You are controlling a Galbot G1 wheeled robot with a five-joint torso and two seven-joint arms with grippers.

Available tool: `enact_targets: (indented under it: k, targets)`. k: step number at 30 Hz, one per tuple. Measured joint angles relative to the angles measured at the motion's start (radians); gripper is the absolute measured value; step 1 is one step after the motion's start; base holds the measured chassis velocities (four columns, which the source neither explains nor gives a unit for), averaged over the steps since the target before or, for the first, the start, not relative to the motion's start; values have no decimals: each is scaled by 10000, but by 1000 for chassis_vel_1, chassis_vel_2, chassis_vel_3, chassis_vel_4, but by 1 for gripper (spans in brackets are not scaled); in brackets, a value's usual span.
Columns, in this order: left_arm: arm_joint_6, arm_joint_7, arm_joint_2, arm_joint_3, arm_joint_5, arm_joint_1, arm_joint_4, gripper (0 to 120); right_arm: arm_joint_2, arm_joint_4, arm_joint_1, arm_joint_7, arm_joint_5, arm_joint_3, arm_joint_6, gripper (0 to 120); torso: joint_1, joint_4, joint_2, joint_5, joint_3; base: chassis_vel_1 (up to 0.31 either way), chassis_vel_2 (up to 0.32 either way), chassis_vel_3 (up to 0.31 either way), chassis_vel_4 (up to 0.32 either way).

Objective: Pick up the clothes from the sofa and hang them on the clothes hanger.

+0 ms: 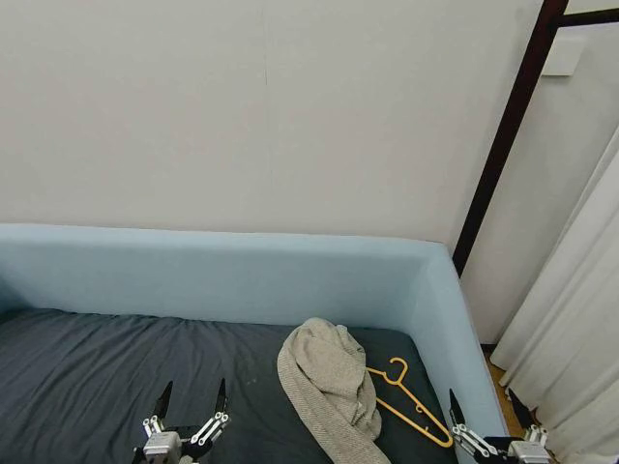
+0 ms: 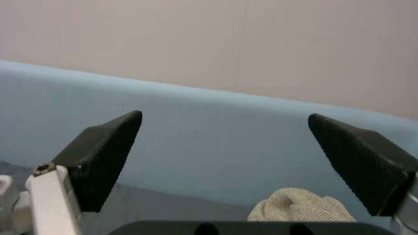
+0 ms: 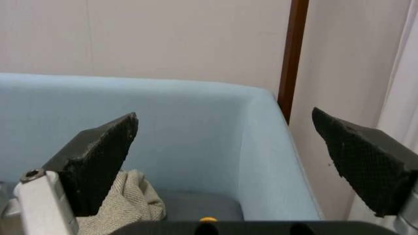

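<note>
You have the beige garment (image 1: 327, 387) lying crumpled on the dark seat of the blue sofa (image 1: 213, 275), near its right armrest, with the orange hanger (image 1: 414, 404) touching its right side. Your left pincer (image 1: 195, 385) hangs spread wide above the seat, left of the garment. Your right pincer (image 3: 223, 113) gapes wide by the right armrest.

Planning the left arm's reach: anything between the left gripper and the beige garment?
Nothing. The head view shows only bare dark seat cushion between the left gripper and the beige garment.
</note>
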Motion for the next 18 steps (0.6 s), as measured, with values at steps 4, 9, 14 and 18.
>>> enact_targets:
  k: [4, 9, 14, 18]
  targets:
    - [27, -6, -92, -32, 16, -8, 150, 100, -441, -146, 139, 95, 318, -45, -214, 100, 0, -1, 0, 0, 0, 0, 0, 0, 0]
    - [29, -8, -335, -93, 79, 29, 291, 100, -1052, -290, 369, 167, 825, -63, -556, 100, 0, 2, 0, 0, 0, 0, 0, 0, 0]
    - [35, -5, -371, 0, 210, -29, 493, 100, -1207, -156, 462, 310, 1280, -359, -1130, 100, 0, -1, 0, 0, 0, 0, 0, 0, 0]
    - [123, -5, -188, 113, 185, -157, 625, 100, -1780, -106, 600, 662, 1823, -789, -1780, 100, 0, 0, 0, 1, 0, 0, 0, 0, 0]
